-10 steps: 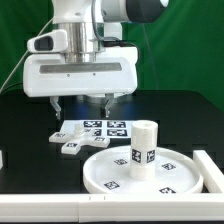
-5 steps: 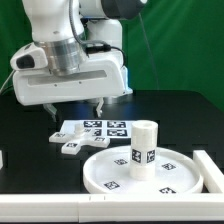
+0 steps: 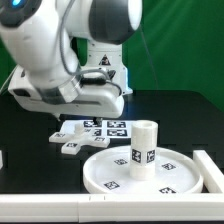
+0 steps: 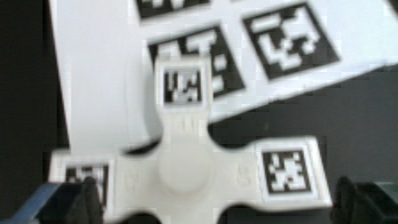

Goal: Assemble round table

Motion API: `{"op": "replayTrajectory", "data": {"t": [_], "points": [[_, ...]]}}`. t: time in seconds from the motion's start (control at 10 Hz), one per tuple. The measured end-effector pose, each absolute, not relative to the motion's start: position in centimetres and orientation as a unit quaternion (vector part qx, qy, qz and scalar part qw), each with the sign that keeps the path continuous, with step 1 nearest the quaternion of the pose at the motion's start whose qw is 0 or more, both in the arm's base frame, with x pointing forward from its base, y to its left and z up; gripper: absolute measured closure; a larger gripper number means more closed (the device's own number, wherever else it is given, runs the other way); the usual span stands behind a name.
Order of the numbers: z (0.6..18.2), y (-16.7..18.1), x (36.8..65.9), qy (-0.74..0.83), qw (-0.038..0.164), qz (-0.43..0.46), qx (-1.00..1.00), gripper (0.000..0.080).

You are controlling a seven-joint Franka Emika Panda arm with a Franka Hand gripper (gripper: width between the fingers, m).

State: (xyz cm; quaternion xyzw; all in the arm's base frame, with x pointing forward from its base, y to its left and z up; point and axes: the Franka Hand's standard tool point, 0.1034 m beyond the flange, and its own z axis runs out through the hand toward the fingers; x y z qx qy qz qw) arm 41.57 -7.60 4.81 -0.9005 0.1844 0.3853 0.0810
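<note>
Round table parts are unassembled on the black table point(image 3: 30, 170), and positions below are given relative to the marker board point(image 3: 105, 127).

- The disc point(image 3: 100, 165) lies flat, rim upward, near the marker board on its camera side and offset toward the exterior view's right. Several square tags show on its upper face.
- The leg point(image 3: 142, 148) stands upright on the disc and carries a tag on its side. It is well apart from the gripper.
- The base piece point(image 3: 72, 141) is a white cross-shaped part with tags on its arms. It lies flat at the marker board's corner on the exterior view's left. In the wrist view one arm of the base piece point(image 4: 178, 165) reaches over the marker board's point(image 4: 107, 60) edge.
- The robot arm point(image 3: 60, 50) is tilted above that same corner of the marker board.
- The gripper point(image 4: 228, 200) is over the base piece. Its jaws are spread wide and hold nothing. The fingertips point(image 4: 80, 196) are blurred, one on each side of the base piece. Neither one touches the part.
</note>
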Motion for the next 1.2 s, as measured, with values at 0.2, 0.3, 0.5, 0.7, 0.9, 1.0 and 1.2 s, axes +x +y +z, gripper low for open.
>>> {"op": "replayTrajectory", "data": {"t": [0.2,0.3,0.5,0.7,0.9,1.0,1.2], "points": [[4.8,-7.8,41.1,0.184,0.092,0.439,-0.875,0.0151],[4.5,-8.1,41.1,0.177,0.098,0.456,-0.867,0.0151],[4.7,-7.8,41.5,0.099,0.117,0.444,-0.883,0.0151],[4.8,-7.2,41.8,0.060,0.130,0.429,-0.892,0.0151],[4.7,-7.5,41.7,0.069,0.128,0.430,-0.891,0.0151],[4.6,-7.6,41.5,0.076,0.127,0.435,-0.888,0.0151],[3.3,-8.4,40.8,0.114,0.114,0.471,-0.867,0.0151]]}}
